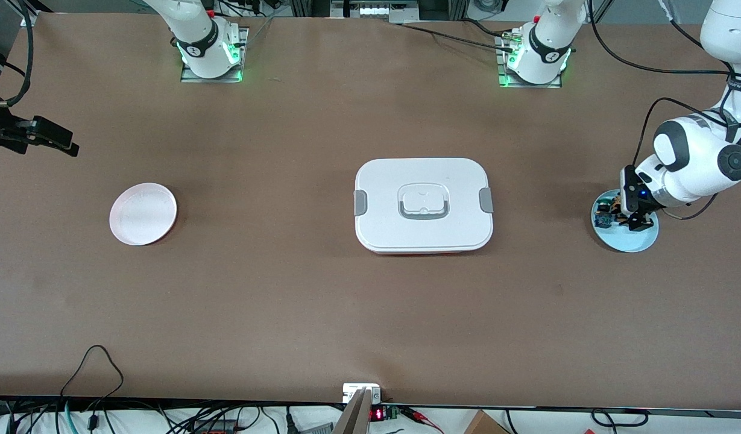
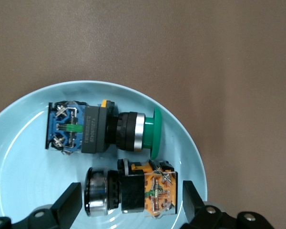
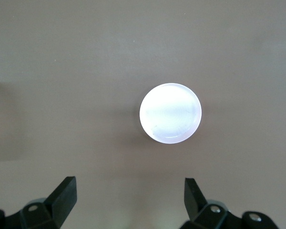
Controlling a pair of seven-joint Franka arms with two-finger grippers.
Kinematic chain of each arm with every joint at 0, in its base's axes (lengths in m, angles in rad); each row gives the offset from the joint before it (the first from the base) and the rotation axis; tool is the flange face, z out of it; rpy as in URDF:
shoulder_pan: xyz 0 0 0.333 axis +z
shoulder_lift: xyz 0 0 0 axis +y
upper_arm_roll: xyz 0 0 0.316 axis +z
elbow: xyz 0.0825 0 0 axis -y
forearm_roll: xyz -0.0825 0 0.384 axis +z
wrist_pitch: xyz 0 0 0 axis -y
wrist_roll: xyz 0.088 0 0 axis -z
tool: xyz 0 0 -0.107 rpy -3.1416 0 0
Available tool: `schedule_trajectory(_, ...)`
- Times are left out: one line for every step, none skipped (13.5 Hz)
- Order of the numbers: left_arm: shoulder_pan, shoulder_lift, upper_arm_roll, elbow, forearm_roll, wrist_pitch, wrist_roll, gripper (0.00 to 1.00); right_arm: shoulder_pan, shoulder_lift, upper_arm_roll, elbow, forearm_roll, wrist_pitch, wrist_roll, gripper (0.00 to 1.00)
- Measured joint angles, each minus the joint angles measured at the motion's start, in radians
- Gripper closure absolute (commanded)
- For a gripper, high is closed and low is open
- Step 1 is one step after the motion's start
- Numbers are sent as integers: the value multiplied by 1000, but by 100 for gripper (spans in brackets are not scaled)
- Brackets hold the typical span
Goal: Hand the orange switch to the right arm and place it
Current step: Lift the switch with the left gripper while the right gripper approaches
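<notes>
Brown table (image 1: 322,301), matte, carries everything. Biggest item on it: white lidded box (image 1: 423,205) with grey side clips, mid-table, lid on.

Right arm (image 1: 192,30) rises from its base and partly leaves the front view; it waits. Right claw (image 3: 129,193) shows in its wrist view and at the left edge of the front view, up in the air over the table with the pink plate (image 1: 143,213) in sight below it. Fingers wide apart, nothing between them. The plate sits toward the right arm's end of the table, well apart from the box, and is bare.

Left arm (image 1: 696,160) reaches down at its own end of the table. Left claw (image 2: 132,198) is low over the light blue plate (image 1: 632,241), jaws apart and straddling the orange switch (image 2: 133,191). A gap shows between each fingertip and the switch, so no clamp on it.

Orange switch lies on its side in the blue plate: orange contact block with screw terminals at one end, black body in the middle, black and silver head at the other. In the front view it is mostly hidden by the claw.

Just beside it on the same plate lies a blue-and-green switch (image 2: 102,130), also on its side: blue terminal block, black collar, green mushroom cap. The two parts lie roughly parallel, heads pointing opposite ways; cannot tell if they touch.
</notes>
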Motion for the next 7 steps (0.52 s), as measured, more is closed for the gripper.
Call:
schedule_trajectory(0,0,0,0,0,0,0,25,0,0,0,0,0,0,0,0)
schedule_trajectory(0,0,-1,0,0,0,0,32,0,-1,0,0,0,0,0,0)
schedule_trajectory(0,0,-1,0,0,0,0,41,0,-1,0,0,0,0,0,0)
schedule_trajectory(0,-1,-2,0,0,1,0,59,0,-1,0,0,0,0,0,0)
schedule_trajectory(2,-1,-2,1,0,3,0,71,0,-1,0,0,0,0,0,0)
schedule_trajectory(3,-1,-2,2,0,5,0,82,0,-1,0,0,0,1,0,0)
schedule_trajectory(5,-1,-2,2,0,5,0,90,0,0,0,0,0,0,0,0)
